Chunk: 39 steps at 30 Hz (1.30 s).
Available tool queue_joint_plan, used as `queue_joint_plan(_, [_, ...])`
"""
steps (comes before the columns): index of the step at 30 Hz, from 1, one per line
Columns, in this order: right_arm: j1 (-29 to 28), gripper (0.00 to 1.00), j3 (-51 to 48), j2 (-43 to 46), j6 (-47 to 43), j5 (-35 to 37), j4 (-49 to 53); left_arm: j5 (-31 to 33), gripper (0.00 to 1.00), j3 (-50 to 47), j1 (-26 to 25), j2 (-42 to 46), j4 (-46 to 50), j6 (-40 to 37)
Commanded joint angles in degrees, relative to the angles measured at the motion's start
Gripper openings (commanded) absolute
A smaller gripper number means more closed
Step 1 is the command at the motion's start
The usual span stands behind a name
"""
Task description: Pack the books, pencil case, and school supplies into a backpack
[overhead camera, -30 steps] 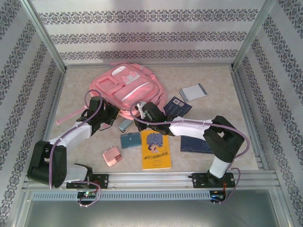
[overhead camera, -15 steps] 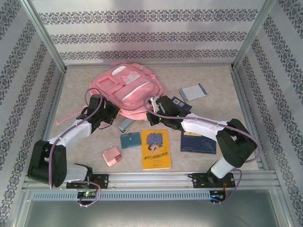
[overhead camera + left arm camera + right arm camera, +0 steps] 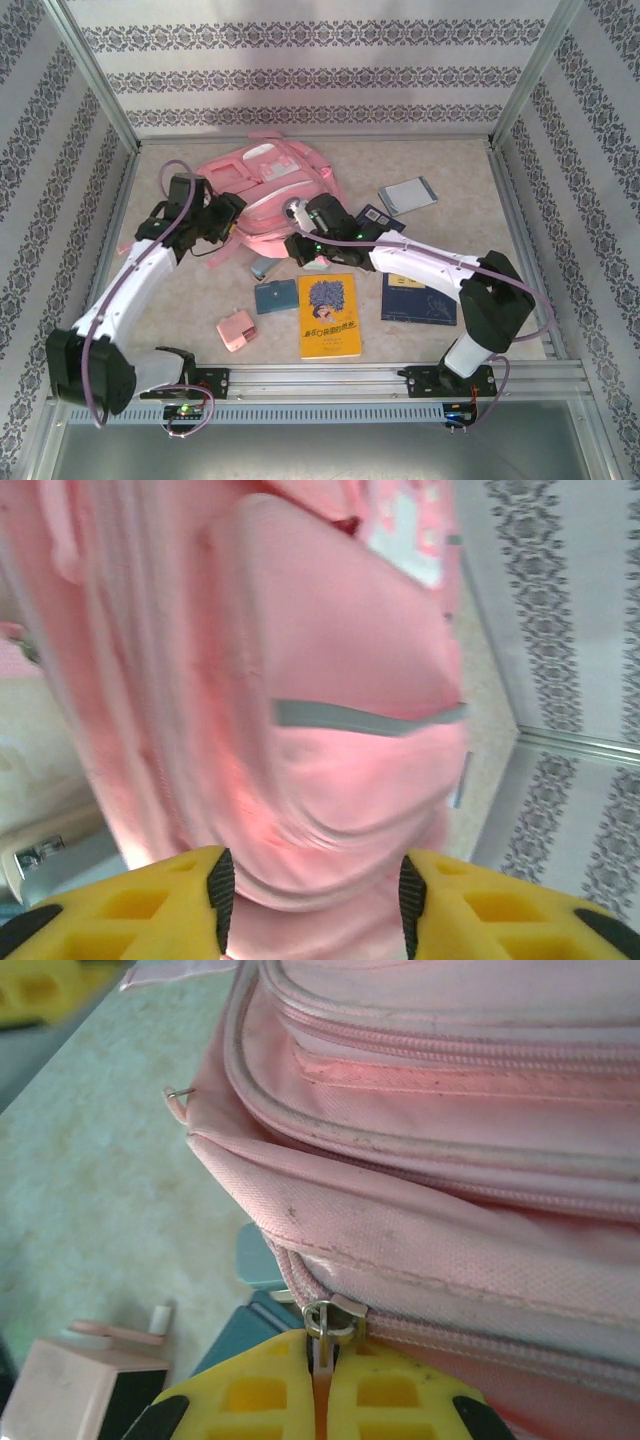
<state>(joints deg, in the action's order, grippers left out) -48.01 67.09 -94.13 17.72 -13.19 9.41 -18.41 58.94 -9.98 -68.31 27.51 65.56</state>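
The backpack (image 3: pixel 270 185) lay at the far middle of the table (image 3: pixel 460 240), with one pink strap (image 3: pixel 150 245) stretched out toward the left wall. The right tool (image 3: pixel 322 1345) was at the backpack's near edge, pressed together on the zip pull (image 3: pixel 333 1318) — the thin tab sat between the two yellow fingers. Just under that edge a pale blue thing (image 3: pixel 262 265) stuck out from beneath the fabric; what it was I could not tell.

The left tool (image 3: pixel 315 895) was at the left side of the backpack with its fingers spread, and pink fabric bulged between the black pads. Whether the pads touched the fabric was not clear.

Near the front of the table lay the teal box (image 3: pixel 275 296), the pink block (image 3: pixel 237 330) and the yellow book (image 3: pixel 330 315), all apart from the backpack. A navy book (image 3: pixel 418 300) lay partly under the right forearm. The white-labelled navy book (image 3: pixel 372 222) was just beside the backpack — the right arm crossed over it and hid half of it. The grey-white notebook (image 3: pixel 408 194) lay further right, apart from the backpack.
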Motion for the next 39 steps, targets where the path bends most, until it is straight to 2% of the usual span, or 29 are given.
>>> queue_joint_plan(1, [-2.0,0.0,2.9,-1.5,2.3,-2.1,-1.8,-2.1,0.58,-0.2,1.0,4.2,9.3,-0.6])
queue_joint_plan(3, [-2.8,0.0,3.3,-2.7,3.9,-2.4,-3.0,-3.8,0.64,-1.7,1.0,5.4,10.6,1.5])
queue_joint_plan(8, [-5.6,0.0,4.4,-5.5,5.7,-0.1,-5.7,-9.3,0.67,-5.7,1.0,5.9,12.0,6.9])
queue_joint_plan(15, [-7.1,0.0,4.4,-7.2,5.7,2.0,-6.3,-10.3,0.69,-11.2,1.0,8.7,10.1,12.2])
queue_joint_plan(23, [-8.1,0.0,3.6,-7.5,6.0,2.4,-7.8,-8.6,0.56,-14.9,1.0,6.6,4.1,13.8])
queue_joint_plan(32, [-8.5,0.0,2.8,-7.9,6.1,1.9,-8.1,-5.4,0.52,-14.1,1.0,1.9,-2.2,13.8])
queue_joint_plan(39, [-8.7,0.0,2.4,-7.5,5.9,2.7,-8.2,-4.3,0.45,-12.6,1.0,4.5,-1.6,11.2])
